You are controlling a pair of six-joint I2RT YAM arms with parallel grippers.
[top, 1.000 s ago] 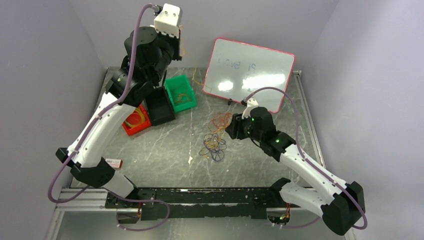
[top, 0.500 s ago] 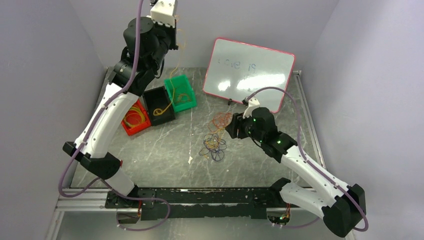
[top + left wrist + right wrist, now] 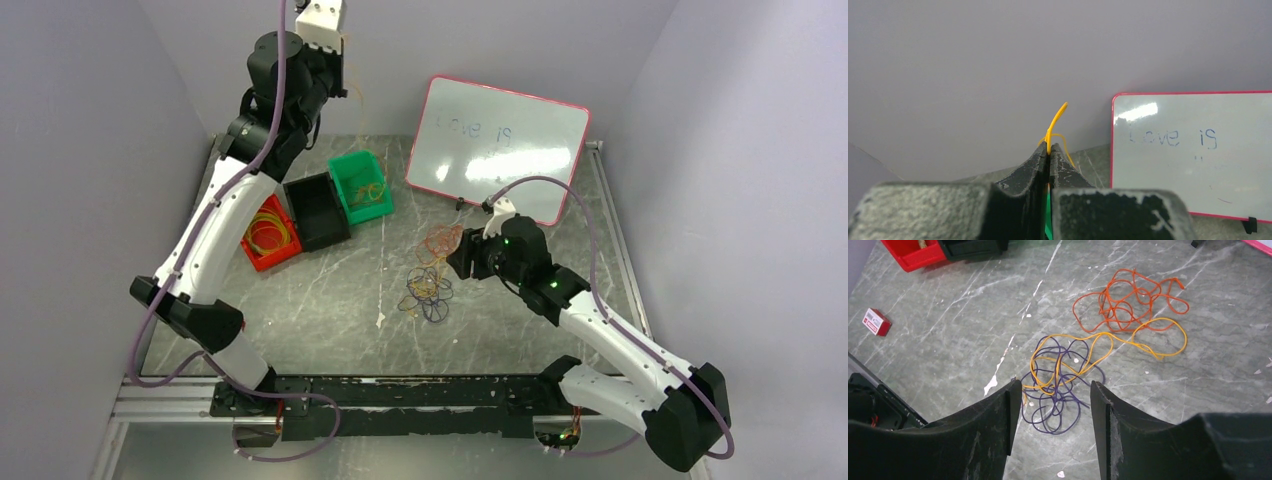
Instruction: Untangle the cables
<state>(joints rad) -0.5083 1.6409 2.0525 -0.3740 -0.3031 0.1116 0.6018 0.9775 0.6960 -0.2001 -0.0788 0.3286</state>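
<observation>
Grey marbled worktop (image 3: 330, 300) carries the cables (image 3: 432, 270), a loose orange, yellow and dark heap beneath the right fingers (image 3: 993, 430), which are spread apart. High near the back wall (image 3: 998, 60), the left fingers (image 3: 1049, 150) are clenched on a yellow strand (image 3: 1055, 122), seemingly clear of the heap.

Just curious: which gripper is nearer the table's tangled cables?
Right. The right gripper hovers above the tangled cables; the left gripper holds a yellow cable high, far back-left.

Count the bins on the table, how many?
3: the red bin leftmost, the black bin beside it, the green bin nearest the whiteboard.
</observation>
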